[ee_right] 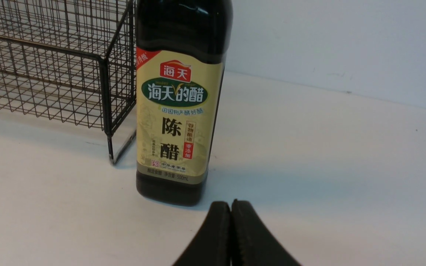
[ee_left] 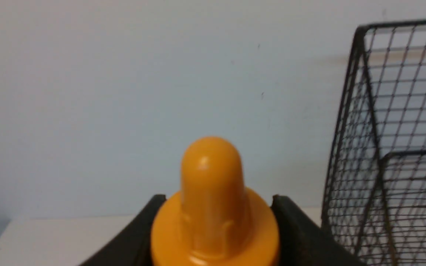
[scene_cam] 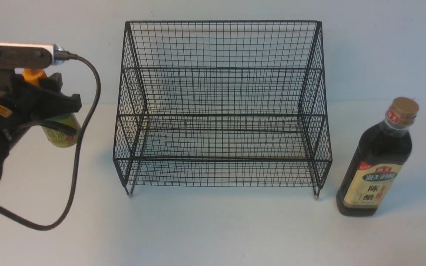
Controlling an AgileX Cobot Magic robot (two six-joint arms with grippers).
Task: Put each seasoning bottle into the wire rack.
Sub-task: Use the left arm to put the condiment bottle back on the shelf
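Carry orange-capped bottle (scene_cam: 59,138), gripped in left pincer (scene_cam: 67,116), upright rightward over near-left side of wire rack (scene_cam: 129,111) onto a tier; leave shut, empty right pincer (ee_right: 230,214) by tall bottle (scene_cam: 377,166).

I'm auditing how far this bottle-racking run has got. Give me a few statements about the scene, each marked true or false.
1. The wire rack holds no bottle. True.
2. The tall vinegar bottle lies on its side. False: it stands upright on the table, just right of the rack.
3. The right gripper is shut with nothing between its fingers. True.
4. The left gripper grips a tan-capped bottle. False: it is closed on the small orange-capped bottle, left of the rack.
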